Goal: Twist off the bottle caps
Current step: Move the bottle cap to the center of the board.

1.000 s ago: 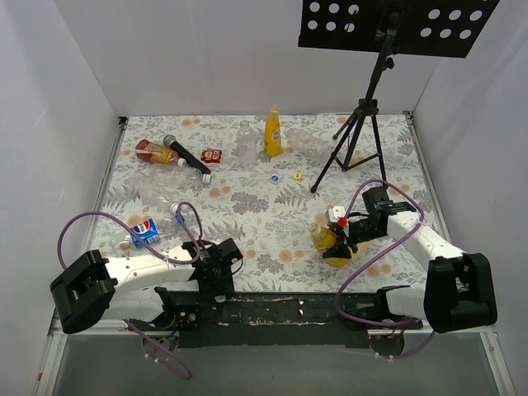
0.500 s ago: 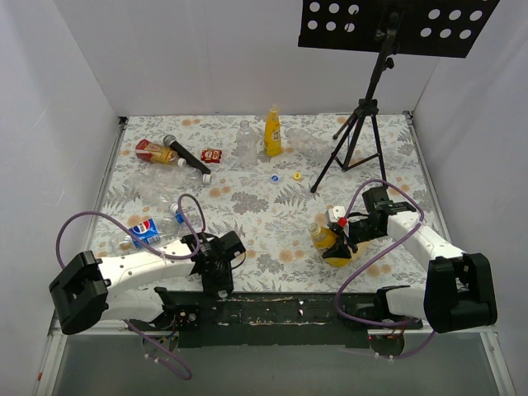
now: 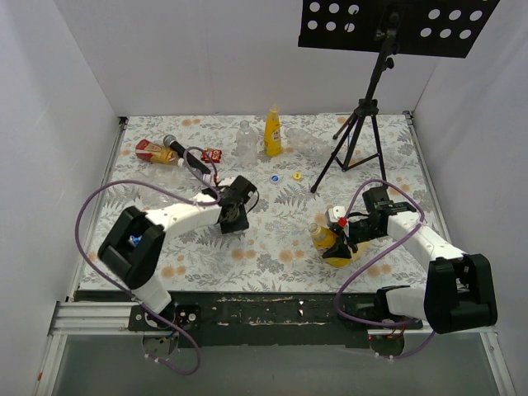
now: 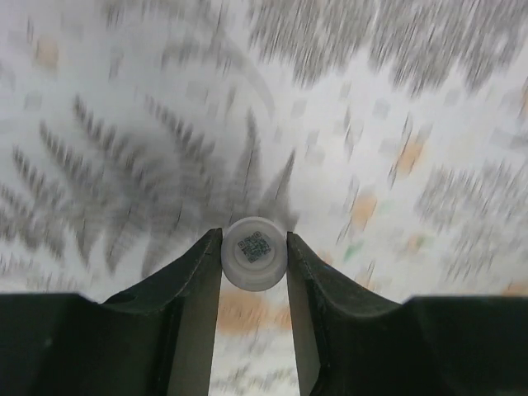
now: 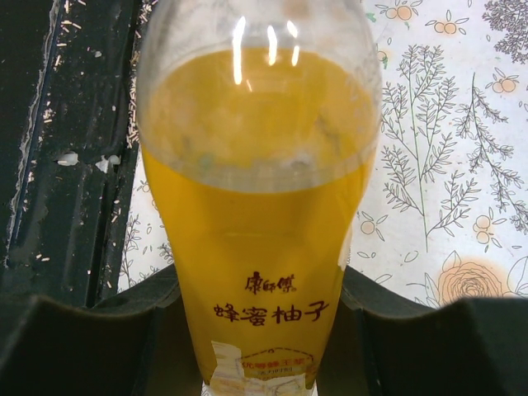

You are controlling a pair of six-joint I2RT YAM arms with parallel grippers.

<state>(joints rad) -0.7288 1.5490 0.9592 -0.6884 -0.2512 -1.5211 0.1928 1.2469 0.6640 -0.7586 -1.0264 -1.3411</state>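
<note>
Left gripper (image 4: 254, 256) closed on a white cap (image 4: 253, 252), pinched between its fingers above the floral bench (image 3: 272, 239). Right gripper (image 5: 262, 330) clamps an orange bottle (image 5: 260, 206); bottle body extends beyond the fingers.

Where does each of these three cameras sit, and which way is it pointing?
Top external: above and behind, looking down at the flowered table; both arms show.
Left wrist: on the left arm, facing the tablecloth; left gripper pinches a white cap.
Right wrist: on the right arm, looking along its fingers; right gripper clasps an orange-yellow bottle.
Shared: that bottle also shows from above.
</note>
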